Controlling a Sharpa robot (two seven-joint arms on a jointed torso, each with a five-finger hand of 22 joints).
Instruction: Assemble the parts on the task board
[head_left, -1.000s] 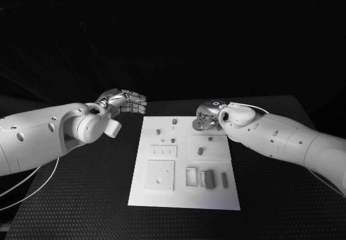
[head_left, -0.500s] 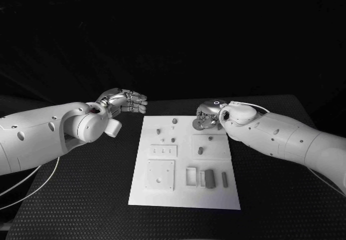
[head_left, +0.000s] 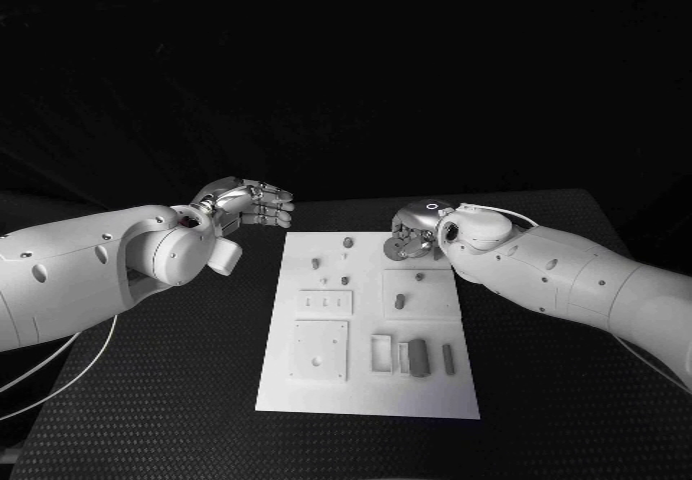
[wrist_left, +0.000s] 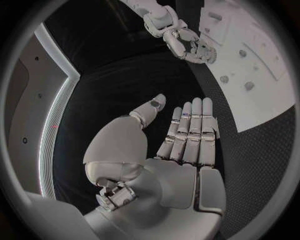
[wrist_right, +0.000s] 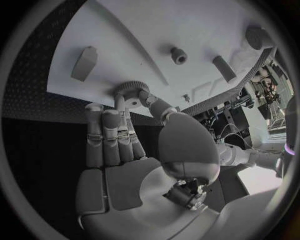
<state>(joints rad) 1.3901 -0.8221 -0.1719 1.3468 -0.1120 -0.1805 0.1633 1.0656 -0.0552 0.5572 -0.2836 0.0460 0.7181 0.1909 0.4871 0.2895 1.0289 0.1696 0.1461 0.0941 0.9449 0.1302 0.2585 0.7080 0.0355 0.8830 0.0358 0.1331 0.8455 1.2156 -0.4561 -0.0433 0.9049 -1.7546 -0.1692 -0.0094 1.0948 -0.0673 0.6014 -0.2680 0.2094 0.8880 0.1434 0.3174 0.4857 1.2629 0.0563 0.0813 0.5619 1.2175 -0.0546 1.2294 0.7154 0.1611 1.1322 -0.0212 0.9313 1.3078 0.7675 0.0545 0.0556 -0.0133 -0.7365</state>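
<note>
at the far right corner of the task board (head_left: 368, 395) we pinch a small toothed gear (wrist_right: 130, 90) in our right hand (head_left: 414, 238), thumb against fingertips, just above the board. our left hand (head_left: 248, 204) hovers off the board's left, fingers straight, together, holding nothing.

Table (head_left: 173, 400): black, finely dotted surface lying under the white plate, extending out past it on every side | Backdrop (head_left: 346, 90): dark, hanging behind the table's far edge, showing no detail
</note>
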